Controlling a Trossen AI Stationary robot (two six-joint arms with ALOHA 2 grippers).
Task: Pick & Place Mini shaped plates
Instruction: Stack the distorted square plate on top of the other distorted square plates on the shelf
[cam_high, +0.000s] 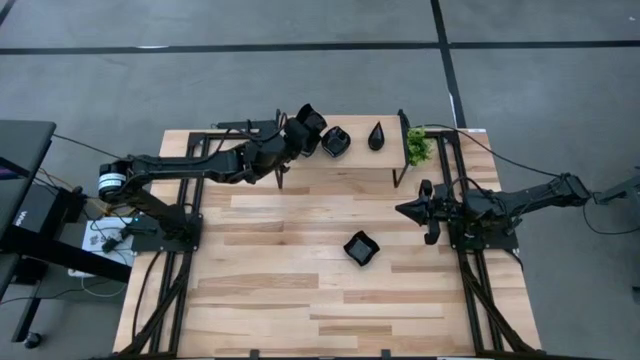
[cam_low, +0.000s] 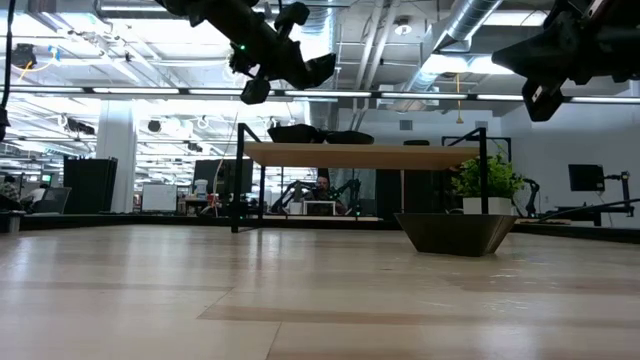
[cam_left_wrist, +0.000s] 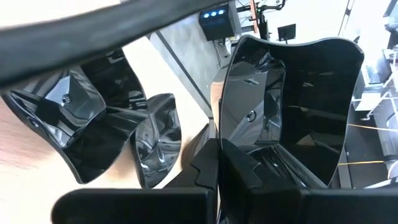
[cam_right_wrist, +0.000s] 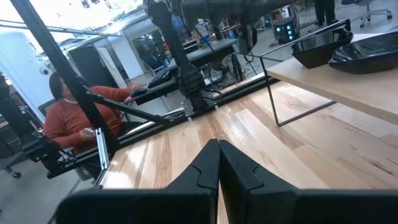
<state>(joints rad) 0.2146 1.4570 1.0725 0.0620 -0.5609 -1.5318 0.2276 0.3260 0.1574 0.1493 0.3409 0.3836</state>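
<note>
Above shelf (cam_high: 300, 160) | plate (cam_left_wrist: 289, 99) held clamped by left gripper (cam_high: 305, 128) | placing step judged underway; lowering beside square plate (cam_high: 335, 141) needed | right gripper (cam_high: 412, 210) closed, empty

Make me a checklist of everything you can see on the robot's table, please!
Surface: wooden table with a raised shelf at its far edge.
Job's things: one black plate on the table; three plates on the shelf; one plate in the left gripper.
Clutter: small green plant beside the shelf's right end.
Grippers: left gripper above the shelf's left part, shut on a plate; right gripper shut, empty, above the table's right side.
Cables: black cables run along the arm frames.
Surroundings: person in a red top seated beyond the table; grey floor.
</note>
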